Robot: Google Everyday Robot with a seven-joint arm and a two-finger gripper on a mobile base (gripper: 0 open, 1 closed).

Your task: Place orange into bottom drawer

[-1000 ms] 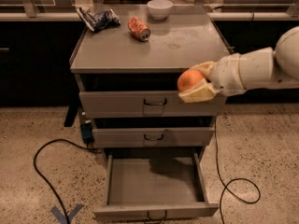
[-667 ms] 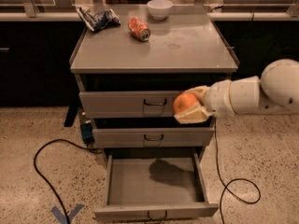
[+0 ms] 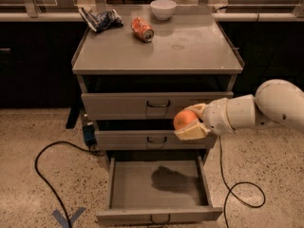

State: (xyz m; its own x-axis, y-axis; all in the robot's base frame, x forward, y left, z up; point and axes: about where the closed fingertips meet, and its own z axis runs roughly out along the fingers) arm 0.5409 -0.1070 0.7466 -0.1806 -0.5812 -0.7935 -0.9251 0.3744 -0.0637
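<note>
- Writing: crushed orange-red soda can point(image 3: 142, 29) and dark crumpled snack bag point(image 3: 100, 19) both carry print, not readable. No legible brand or label on the drawers.
- Claw point(image 3: 188, 120) is clamped on the orange point(image 3: 184, 118): one pale finger over the top right of the fruit, the other pad point(image 3: 191, 131) under it.
- Orange sits in the claw in mid-air, in front of the right part of the drawer fronts, level with the gap between the top drawer point(image 3: 118, 106) and the middle drawer point(image 3: 123, 139).
- Orange is above the bottom drawer point(image 3: 133, 189), not inside it. Claw and fruit throw a dark shadow on the drawer floor, right of centre.
- Bottom drawer is pulled out, a wide shallow grey tray with a small dark loop handle on its front. The two upper drawers are closed.
- White arm point(image 3: 266, 106) reaches in from the right edge.
- Desk point(image 3: 190, 46) is the flat grey metal top of the drawer unit. Can lies on its side near back centre, snack bag at back left, white bowl point(image 3: 163, 8) at back centre.
- Floor point(image 3: 38, 127) is speckled beige stone. Black cable point(image 3: 42, 175) loops at left, another cable point(image 3: 237, 194) at right, blue tape mark point(image 3: 69, 218) at bottom left.
- Dark counter fronts stand behind the unit.
</note>
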